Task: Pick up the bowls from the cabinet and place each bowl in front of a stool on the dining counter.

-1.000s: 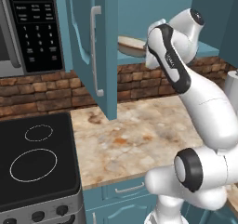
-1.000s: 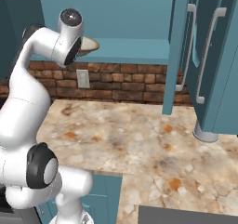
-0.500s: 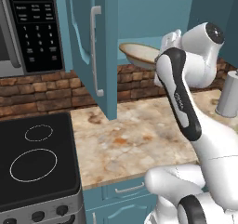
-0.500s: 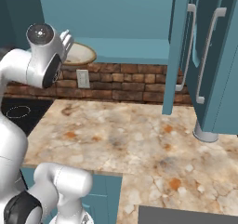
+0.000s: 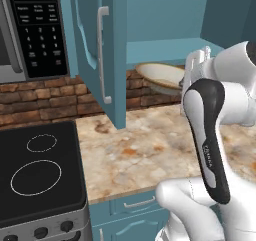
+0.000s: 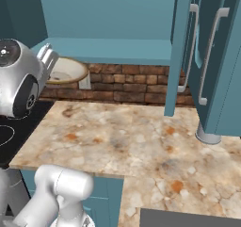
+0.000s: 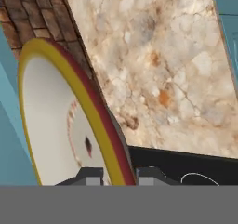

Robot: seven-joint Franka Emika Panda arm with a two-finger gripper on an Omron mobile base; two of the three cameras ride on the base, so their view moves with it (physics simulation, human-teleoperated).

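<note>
Gripping the cream bowl (image 5: 161,77) by its rim with the tool (image 5: 196,69), just below the cabinet shelf (image 5: 175,48). Hanging tilted above the counter (image 6: 141,141) in the right base view, bowl (image 6: 66,70) beside the arm. Straddling the rim edge-on in the hand view, both fingertips (image 7: 88,176) clamped.

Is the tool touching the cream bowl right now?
Touching. In the hand view the two fingertips sit on either side of the cream bowl's rim, pinching it; the tool holds it clear above the marble worktop.
</note>
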